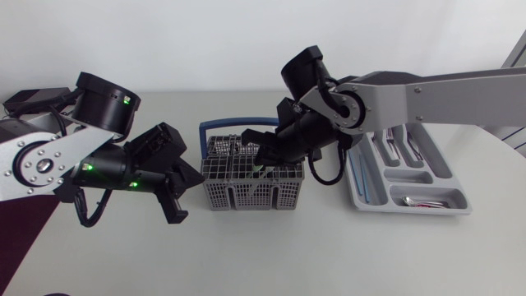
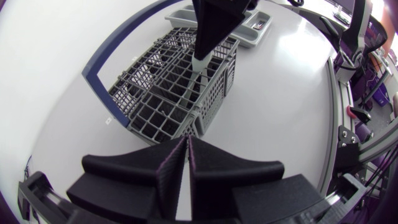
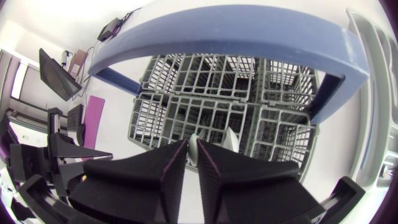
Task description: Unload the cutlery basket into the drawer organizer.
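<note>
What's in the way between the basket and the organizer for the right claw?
Nothing visible. The right claw is just above the basket, pinching a utensil. No object lies on the table between basket and organizer; the blue handle sits off that line.

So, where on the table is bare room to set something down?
Bare: the table strip in front of the basket and organizer, and the strip behind the basket. Crowded: between basket and organizer, under the right arm; the right claw grips a cutlery handle just above the basket.
</note>
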You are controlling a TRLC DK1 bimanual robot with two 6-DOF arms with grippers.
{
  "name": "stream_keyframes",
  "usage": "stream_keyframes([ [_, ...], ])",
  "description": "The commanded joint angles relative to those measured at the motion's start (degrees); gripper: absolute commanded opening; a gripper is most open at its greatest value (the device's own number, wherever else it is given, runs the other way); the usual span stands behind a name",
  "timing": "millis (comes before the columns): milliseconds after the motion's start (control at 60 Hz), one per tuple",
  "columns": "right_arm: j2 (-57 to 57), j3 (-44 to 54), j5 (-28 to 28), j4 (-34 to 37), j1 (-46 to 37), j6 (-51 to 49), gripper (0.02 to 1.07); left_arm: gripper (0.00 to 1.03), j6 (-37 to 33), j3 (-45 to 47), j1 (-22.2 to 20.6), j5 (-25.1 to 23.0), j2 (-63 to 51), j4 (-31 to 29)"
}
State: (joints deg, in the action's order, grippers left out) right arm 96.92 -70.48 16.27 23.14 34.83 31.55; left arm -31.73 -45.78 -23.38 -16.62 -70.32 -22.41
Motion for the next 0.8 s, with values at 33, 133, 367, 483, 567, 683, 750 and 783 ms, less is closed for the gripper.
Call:
stream_keyframes([
  [33,1.2,-1.2,-0.5,0.9,0.7,1.2,0.16,0.19,-1.1,1.0,0.4,-0.8,0.0,-0.2],
  [133,1.0,-1.4,-0.5,0.9,1.0,1.2,0.15,0.19,-1.1,1.0,0.5,-0.8,0.0,-0.2],
  [367,-0.9,-1.4,-0.5,0.9,2.3,0.5,0.14,0.19,-1.4,1.1,0.9,-1.0,0.1,-0.2],
  [483,-2.7,-1.5,-0.5,1.2,2.5,0.2,0.14,0.19,-1.5,1.0,1.0,-1.0,0.1,-0.2],
  [567,-4.0,-2.0,-0.5,2.3,2.5,-0.3,0.14,0.19,-1.5,0.9,1.0,-1.0,0.1,-0.2],
  [683,-6.3,-2.5,-0.4,4.0,2.5,-0.8,0.14,0.19,-1.5,0.8,0.9,-1.0,0.0,-0.2],
  [750,-7.7,-2.6,-0.4,5.1,2.3,-1.1,0.13,0.19,-1.5,0.8,0.9,-1.0,0.0,-0.2],
  [783,-8.4,-2.8,-0.4,5.9,2.3,-1.2,0.13,0.19,-1.5,0.7,0.9,-1.0,0.0,-0.2],
])
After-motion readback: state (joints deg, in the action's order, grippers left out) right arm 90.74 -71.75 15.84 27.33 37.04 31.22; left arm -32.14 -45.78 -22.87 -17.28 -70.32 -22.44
